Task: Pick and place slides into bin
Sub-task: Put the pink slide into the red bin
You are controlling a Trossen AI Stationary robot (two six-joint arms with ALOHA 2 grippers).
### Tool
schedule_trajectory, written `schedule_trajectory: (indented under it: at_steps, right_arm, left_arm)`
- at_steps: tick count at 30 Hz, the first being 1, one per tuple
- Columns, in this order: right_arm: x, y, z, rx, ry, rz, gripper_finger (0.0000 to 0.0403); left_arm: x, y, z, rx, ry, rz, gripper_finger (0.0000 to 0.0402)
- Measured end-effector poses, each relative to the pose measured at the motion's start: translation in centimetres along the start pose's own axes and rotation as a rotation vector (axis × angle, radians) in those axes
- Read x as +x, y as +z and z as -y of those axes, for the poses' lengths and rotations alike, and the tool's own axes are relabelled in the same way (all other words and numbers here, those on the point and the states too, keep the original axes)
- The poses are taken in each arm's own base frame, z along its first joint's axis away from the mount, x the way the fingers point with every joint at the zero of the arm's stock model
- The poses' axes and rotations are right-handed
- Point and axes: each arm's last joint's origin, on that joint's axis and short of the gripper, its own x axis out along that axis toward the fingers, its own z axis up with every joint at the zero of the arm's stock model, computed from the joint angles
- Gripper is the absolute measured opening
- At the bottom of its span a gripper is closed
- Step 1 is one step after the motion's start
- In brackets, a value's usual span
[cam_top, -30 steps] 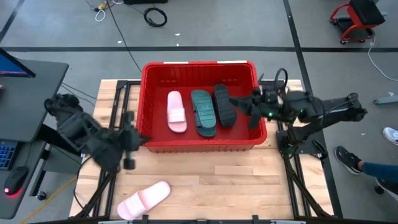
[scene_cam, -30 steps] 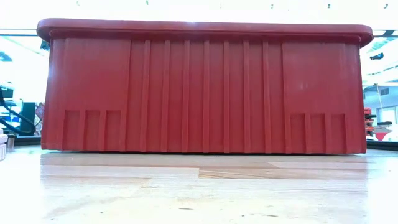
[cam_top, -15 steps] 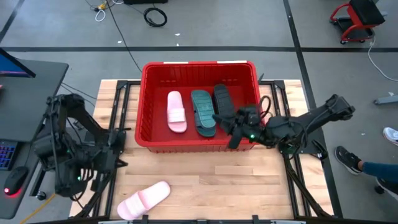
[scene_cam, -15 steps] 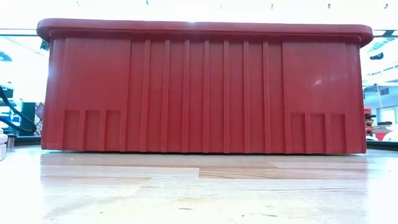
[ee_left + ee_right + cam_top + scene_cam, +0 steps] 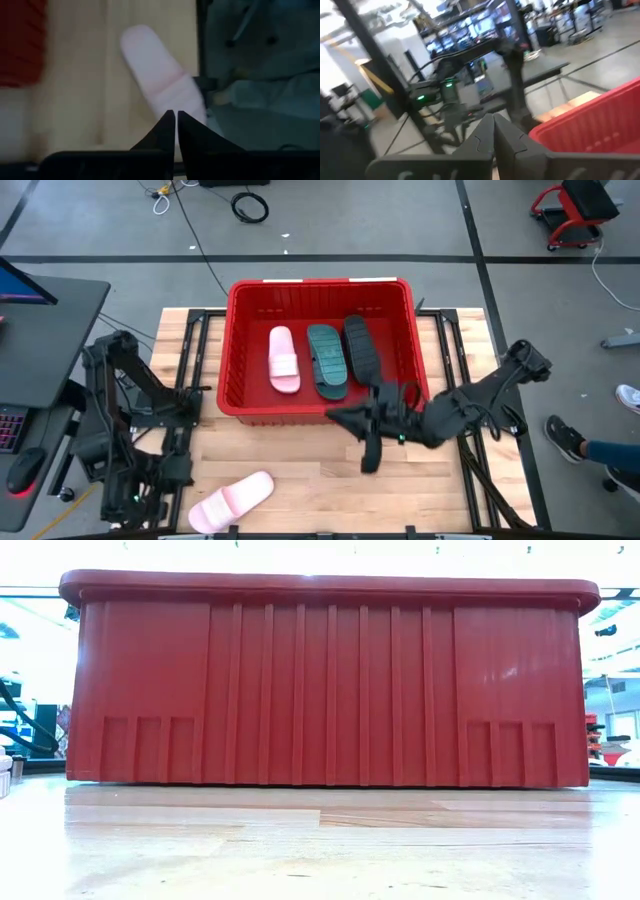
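The red bin (image 5: 240, 395) stands at the table's far middle; its near wall fills the low view (image 5: 330, 680). In it lie a pink slide (image 5: 284, 360), a teal slide (image 5: 327, 360) and a black slide (image 5: 361, 347), side by side on the floor. Another pink slide (image 5: 232, 500) lies on the table near the front left edge and shows in the left wrist view (image 5: 160, 80). My left gripper (image 5: 160, 477) is shut and empty, left of that slide (image 5: 175, 116). My right gripper (image 5: 338, 418) is shut and empty in front of the bin's near wall (image 5: 493, 119).
Bare wooden table (image 5: 330, 490) lies between the bin and the front edge. A desk with a monitor and keyboard (image 5: 30, 330) stands left of the table. A person's shoe (image 5: 560, 438) shows on the floor at the right.
My right gripper has come out from over the bin's right side, gone toward the table's near edge and turned toward the left, now in front of the bin's near wall. My left arm has drawn back toward the near left corner. The slides have kept still.
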Motion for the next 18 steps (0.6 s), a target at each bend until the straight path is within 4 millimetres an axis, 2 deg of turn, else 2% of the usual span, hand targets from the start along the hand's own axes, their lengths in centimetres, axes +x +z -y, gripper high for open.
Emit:
schedule_trajectory:
  at_steps: [4, 10, 14, 18]
  right_arm:
    - [-0.9, -0.3, -2.3, -0.001, 0.043, -0.055, 0.0007]
    - [-2.0, -1.5, -4.3, 0.029, 0.095, -0.095, 0.0007]
    - [-2.9, -2.4, -4.8, 0.04, 0.086, -0.136, 0.0007]
    - [-3.5, -2.8, -5.1, 0.042, 0.058, -0.14, 0.0007]
  left_arm:
    - [1.3, 0.0, 0.6, -0.111, -0.069, -0.009, 0.0062]
    - [2.4, 0.2, 1.5, -0.202, -0.12, -0.017, 0.0145]
    - [4.0, 0.9, 1.7, -0.118, -0.108, -0.127, 0.019]
    - [6.0, 2.3, 1.6, 0.031, -0.101, -0.165, 0.0209]
